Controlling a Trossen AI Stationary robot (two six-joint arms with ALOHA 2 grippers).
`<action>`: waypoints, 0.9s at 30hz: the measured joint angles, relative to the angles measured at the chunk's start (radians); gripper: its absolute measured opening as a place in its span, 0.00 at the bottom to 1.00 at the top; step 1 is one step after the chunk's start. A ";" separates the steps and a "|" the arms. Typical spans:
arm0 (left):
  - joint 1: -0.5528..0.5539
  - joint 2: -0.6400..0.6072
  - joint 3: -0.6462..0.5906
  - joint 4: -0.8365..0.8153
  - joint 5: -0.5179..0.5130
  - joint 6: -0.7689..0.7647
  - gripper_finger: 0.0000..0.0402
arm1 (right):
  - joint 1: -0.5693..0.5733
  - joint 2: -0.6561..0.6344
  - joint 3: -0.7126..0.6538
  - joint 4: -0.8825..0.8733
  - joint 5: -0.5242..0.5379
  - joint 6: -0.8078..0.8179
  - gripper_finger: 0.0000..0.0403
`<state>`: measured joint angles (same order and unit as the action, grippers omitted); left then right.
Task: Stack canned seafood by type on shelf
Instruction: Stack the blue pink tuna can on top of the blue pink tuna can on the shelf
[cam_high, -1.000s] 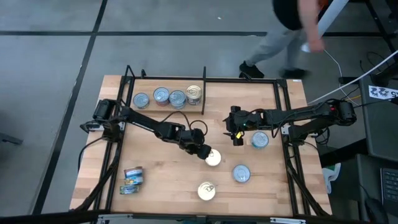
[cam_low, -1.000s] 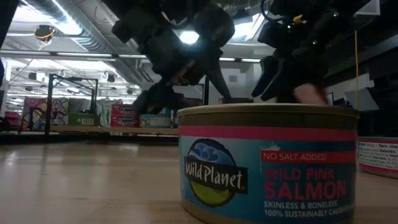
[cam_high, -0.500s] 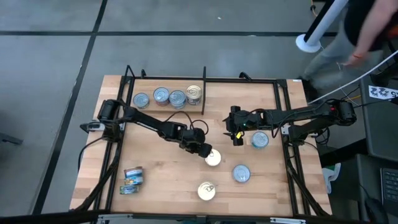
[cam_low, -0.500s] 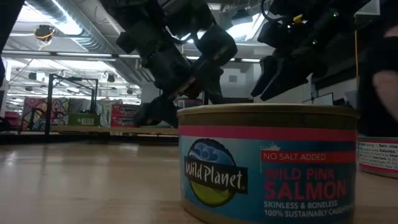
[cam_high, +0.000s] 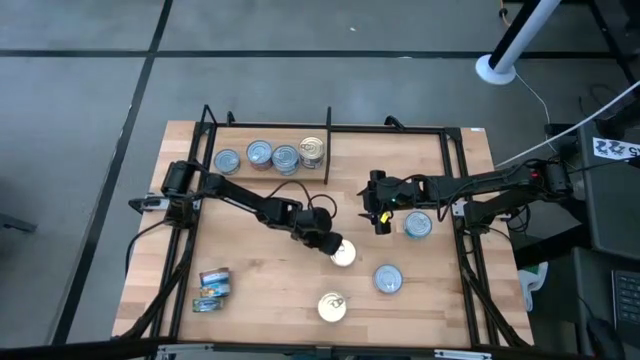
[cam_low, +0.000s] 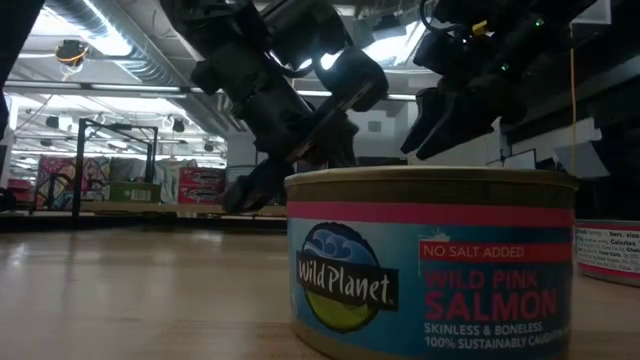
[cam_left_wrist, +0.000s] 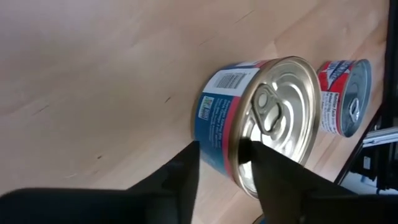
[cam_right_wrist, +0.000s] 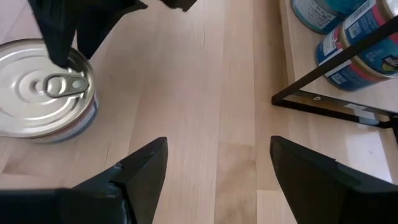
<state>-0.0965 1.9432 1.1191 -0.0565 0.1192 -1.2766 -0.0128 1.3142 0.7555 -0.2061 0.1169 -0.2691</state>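
Near the table (cam_high: 190, 300) centre, your left gripper (cam_left_wrist: 224, 163) half-closes astride the salmon tin's (cam_left_wrist: 261, 121) rim; rigid, slick metal, so pinch the wall squarely. Right gripper (cam_right_wrist: 214, 168) hangs wide, empty.

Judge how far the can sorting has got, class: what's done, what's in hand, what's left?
Done: four tins lined along the shelf's far edge. In hand: left gripper closing around the gold-topped tin. Left: that tin, three more round tins nearby, two red-and-blue tins in the near corner. Right gripper waits open.
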 joint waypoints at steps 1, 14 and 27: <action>0.001 -0.001 0.000 0.000 0.000 0.002 0.30 | 0.000 0.000 0.000 -0.002 -0.002 0.000 0.70; 0.026 -0.004 0.002 0.001 0.000 0.020 0.01 | 0.000 0.000 0.000 0.005 -0.005 -0.053 0.70; 0.098 -0.011 0.000 -0.010 0.003 0.105 0.00 | 0.000 0.000 0.000 0.026 -0.014 -0.064 0.70</action>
<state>0.0011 1.9320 1.1187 -0.0668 0.1222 -1.1718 -0.0128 1.3142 0.7555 -0.1796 0.1032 -0.3332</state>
